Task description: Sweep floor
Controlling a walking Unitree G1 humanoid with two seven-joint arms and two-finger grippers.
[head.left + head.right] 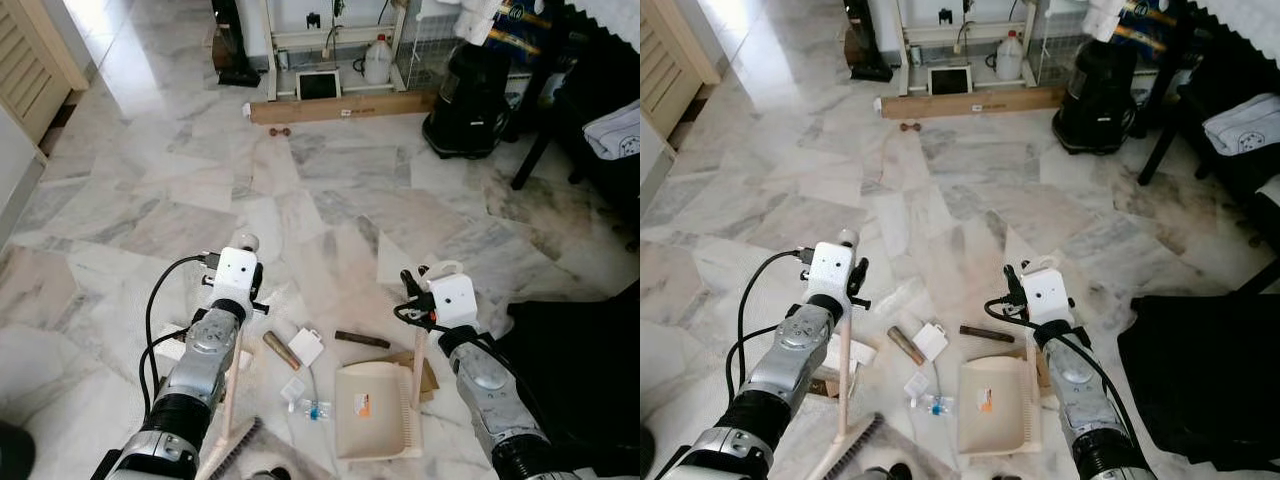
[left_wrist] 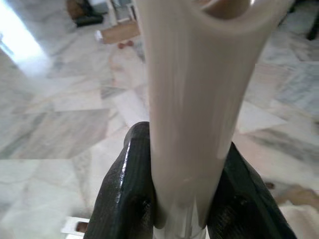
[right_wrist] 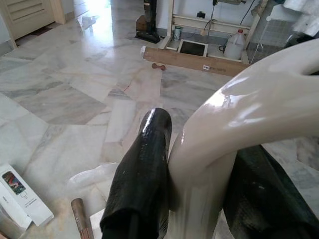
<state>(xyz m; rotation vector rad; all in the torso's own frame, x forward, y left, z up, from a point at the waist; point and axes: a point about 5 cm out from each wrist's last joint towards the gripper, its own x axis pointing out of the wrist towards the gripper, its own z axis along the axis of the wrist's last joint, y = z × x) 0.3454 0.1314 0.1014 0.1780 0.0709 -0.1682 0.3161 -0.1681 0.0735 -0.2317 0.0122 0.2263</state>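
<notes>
Gripping broom (image 1: 232,395) and dustpan (image 1: 375,412).

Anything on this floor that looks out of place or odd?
Litter lies scattered on the marble floor beside the dustpan: a brown tube, a white box, a dark stick and small wrappers. A long cardboard box also lies flat farther off.

Both head cameras look forward and down from above at the marble floor (image 1: 330,190), sharing the same litter and both arms, the right eye slightly offset. Each wrist camera sits very near its claw, looking along the black fingers (image 2: 124,194) at a cream handle (image 3: 249,109), with floor beyond
</notes>
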